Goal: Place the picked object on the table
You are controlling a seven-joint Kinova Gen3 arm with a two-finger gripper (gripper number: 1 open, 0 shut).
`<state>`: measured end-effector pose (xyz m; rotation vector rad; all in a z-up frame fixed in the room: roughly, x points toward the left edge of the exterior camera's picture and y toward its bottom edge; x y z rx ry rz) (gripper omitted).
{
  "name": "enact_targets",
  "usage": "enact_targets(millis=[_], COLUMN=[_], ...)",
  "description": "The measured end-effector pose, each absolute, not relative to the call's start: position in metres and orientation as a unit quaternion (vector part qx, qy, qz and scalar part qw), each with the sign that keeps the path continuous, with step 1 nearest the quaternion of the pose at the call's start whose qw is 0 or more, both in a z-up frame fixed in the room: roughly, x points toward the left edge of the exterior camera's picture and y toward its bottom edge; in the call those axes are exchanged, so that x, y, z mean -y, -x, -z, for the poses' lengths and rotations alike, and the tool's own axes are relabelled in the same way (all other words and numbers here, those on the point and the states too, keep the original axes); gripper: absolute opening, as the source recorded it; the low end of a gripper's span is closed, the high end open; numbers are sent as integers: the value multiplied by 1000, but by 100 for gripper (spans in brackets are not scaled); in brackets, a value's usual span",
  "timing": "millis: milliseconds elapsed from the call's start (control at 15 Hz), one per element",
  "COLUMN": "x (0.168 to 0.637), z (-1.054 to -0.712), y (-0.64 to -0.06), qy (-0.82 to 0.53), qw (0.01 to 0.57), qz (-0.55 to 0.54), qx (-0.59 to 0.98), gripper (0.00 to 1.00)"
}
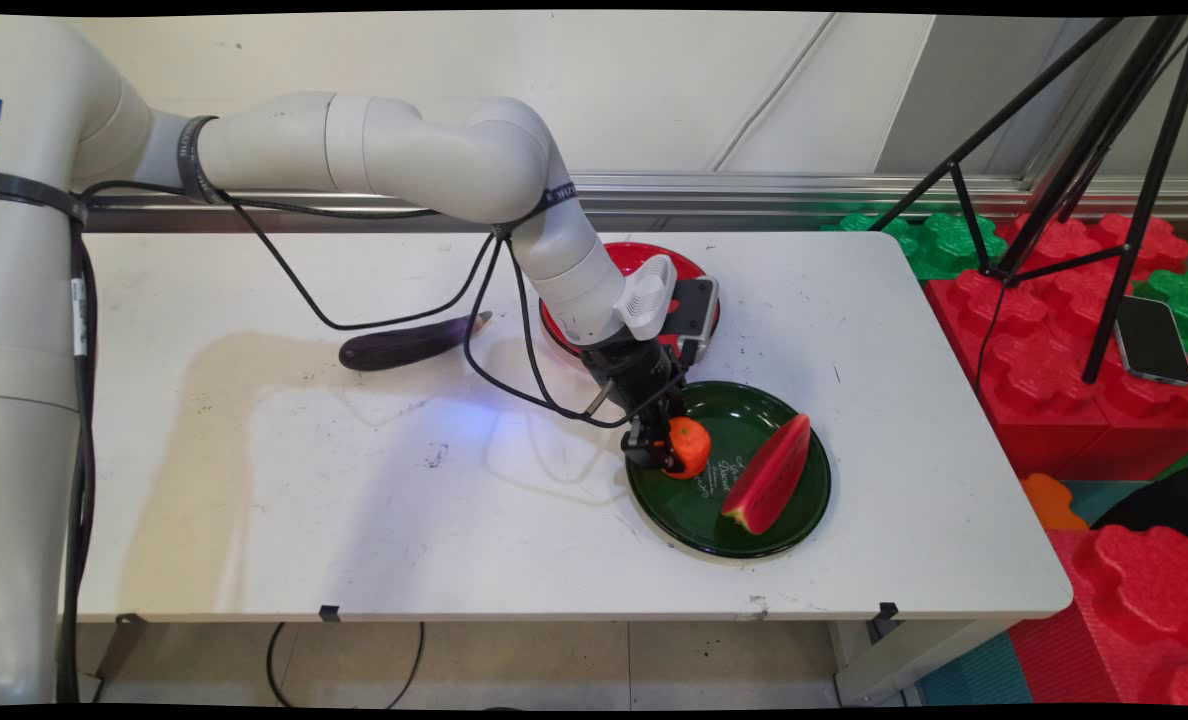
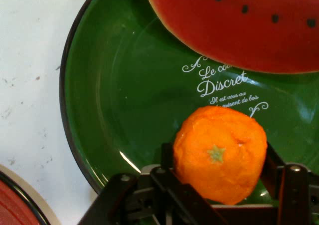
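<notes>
Right now we have the gripper (image 1: 666,447) with its jaws clamped on the orange (image 2: 219,152), just above the left rim of the green plate (image 1: 789,515) (watermelon slice (image 1: 769,475) lies alongside), a little right of the desk's middle; we judge it mid-carry, so any lowering wants care.

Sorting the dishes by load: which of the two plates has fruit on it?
The green plate, holding the orange and watermelon slice; the red plate sits behind the arm.
</notes>
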<state>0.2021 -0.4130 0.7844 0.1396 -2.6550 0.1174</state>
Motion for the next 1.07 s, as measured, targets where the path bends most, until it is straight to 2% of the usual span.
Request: enact_targets(millis=[467,1067], x=[406,385], z=[-804,-851], y=[-213,-251], qy=[-60,-82], qw=[255,285], qz=[-45,-48], qx=[964,954], gripper=[0,0])
